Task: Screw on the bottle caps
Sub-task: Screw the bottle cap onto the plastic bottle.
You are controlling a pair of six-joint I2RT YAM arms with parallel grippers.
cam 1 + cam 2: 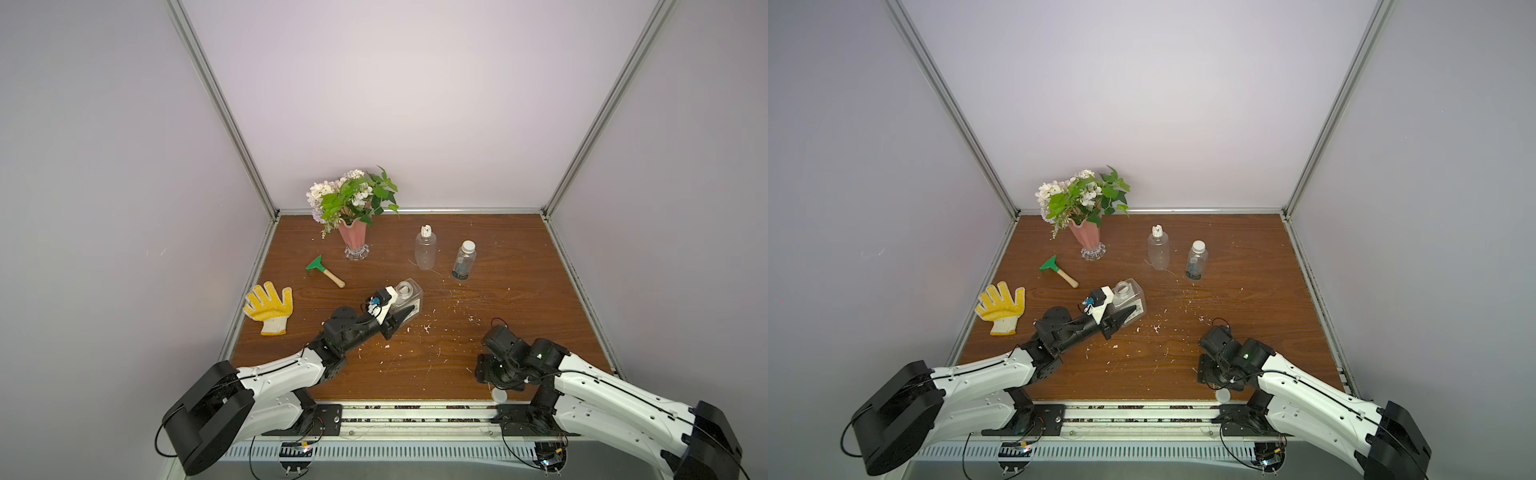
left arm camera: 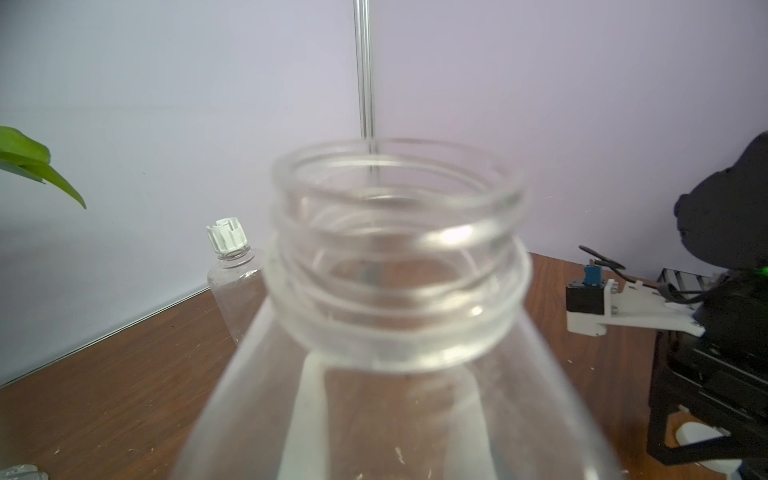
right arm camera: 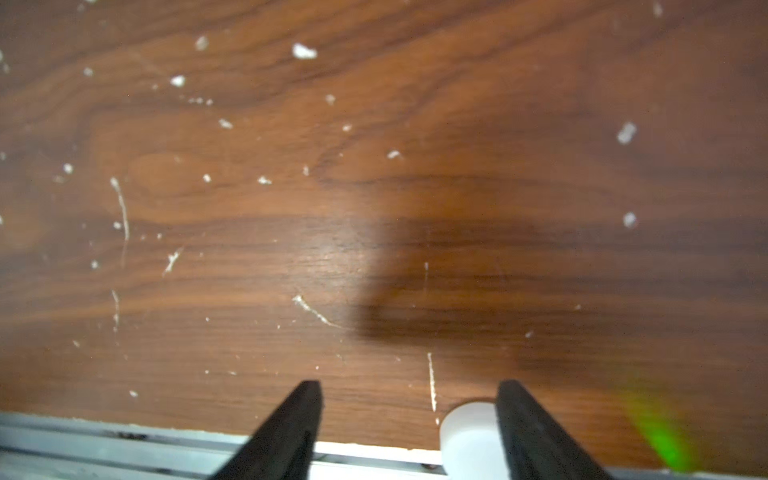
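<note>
left gripper [image 1: 399,309] clamped on square bottle [image 1: 410,292] (neck uncapped), right gripper [image 3: 409,384] spread wide, white cap [image 3: 467,432] against one finger

The brown tabletop [image 1: 498,282] is wood-grained with a soft sheen, littered with rough white crumbs [image 3: 304,51]. The clear square plastic bottle [image 2: 395,291] is smooth and glossy, light glinting on its threaded neck. Far off, the rounded clear plastic bottle [image 2: 232,291] shines likewise, under a ribbed white plastic cap [image 2: 226,239]. The fingers [image 3: 291,432] of my right gripper [image 3: 408,384] are matt black; the round white plastic cap [image 3: 467,436] touching one is smooth and matt. On the left, the yellow and white knit glove is coarse cloth.
</note>
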